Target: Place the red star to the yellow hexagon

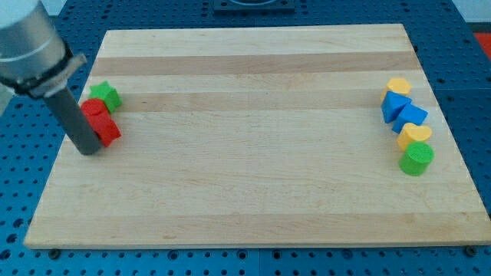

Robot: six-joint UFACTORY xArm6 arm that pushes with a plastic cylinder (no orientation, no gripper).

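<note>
Two red blocks sit together near the view's left edge of the board: an upper one (94, 110) and a lower one (108, 131). The lower of them is the star. My tip (89, 151) stands just left of and below the lower red block, touching or nearly touching it. The rod hides part of both red blocks. The yellow hexagon (398, 86) lies far off at the view's right, at the top of a column of blocks.
A green block (106, 95) touches the upper red block from above. Below the hexagon lie two blue blocks (394, 105) (413, 116), a yellow heart (415, 134) and a green cylinder (416, 159). The wooden board (245, 192) rests on a blue pegboard.
</note>
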